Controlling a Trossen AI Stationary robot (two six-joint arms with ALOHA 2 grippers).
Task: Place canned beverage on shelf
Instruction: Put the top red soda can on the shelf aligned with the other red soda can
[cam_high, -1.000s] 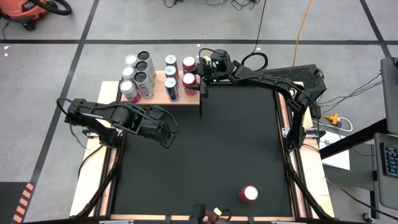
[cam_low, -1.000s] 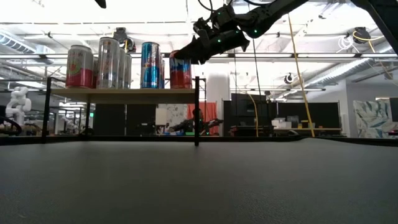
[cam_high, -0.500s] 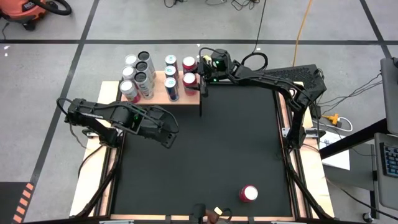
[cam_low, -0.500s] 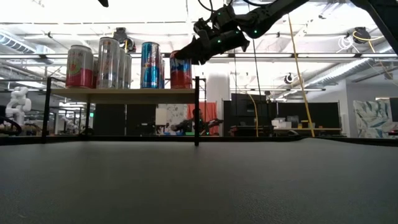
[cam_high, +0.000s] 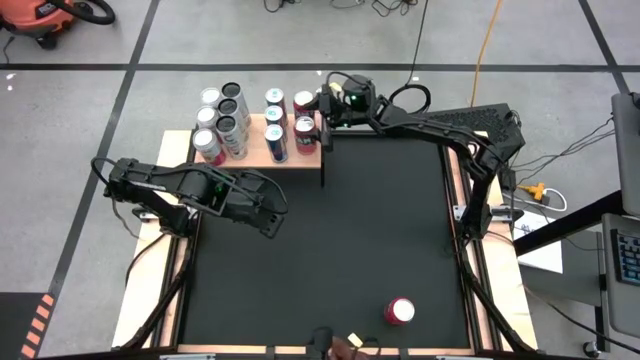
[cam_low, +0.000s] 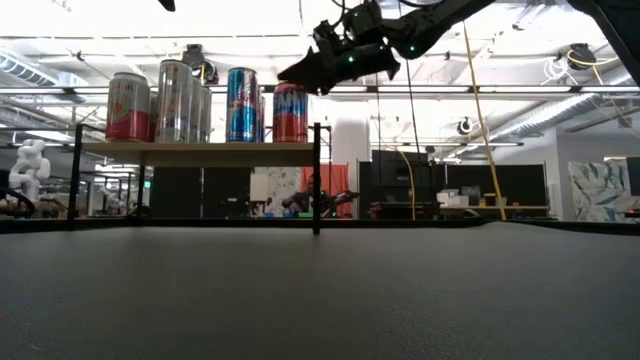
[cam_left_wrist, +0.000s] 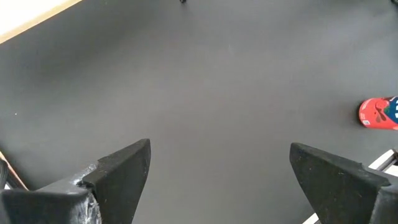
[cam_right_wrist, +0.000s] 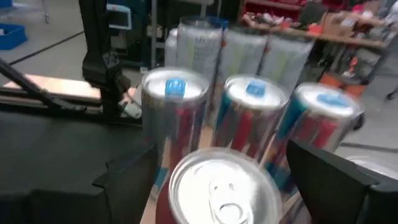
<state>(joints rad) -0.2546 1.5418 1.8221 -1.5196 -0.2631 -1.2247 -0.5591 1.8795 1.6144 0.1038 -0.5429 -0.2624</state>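
While the left gripper (cam_high: 272, 224) hangs over the left part of the black tabletop mat (cam_high: 340, 250) with its jaws spread wide and nothing between them, the right gripper (cam_high: 323, 108) sits at the right end of the pale wooden shelf on thin black supports (cam_high: 252, 157), at the table's far edge. Its two dark fingers (cam_right_wrist: 127, 171) stand well apart, one on each side of the silver top of a red beverage can (cam_right_wrist: 222, 186) just below them. The low view shows the fingertips above that can (cam_low: 290, 112) rather than around it, so the jaws are open and hold nothing. This red can stands upright on the shelf, at its right end. Seen from above, roughly eleven upright cans crowd the shelf. About six silver ones (cam_high: 226, 124) cluster at the left, too tightly to count surely. Then come three blue-and-silver cans (cam_high: 275, 116) in a row, and two red ones (cam_high: 304, 101) at the right. One more red can (cam_high: 400, 311) stands alone on the mat near its front right corner, well apart from both arms.
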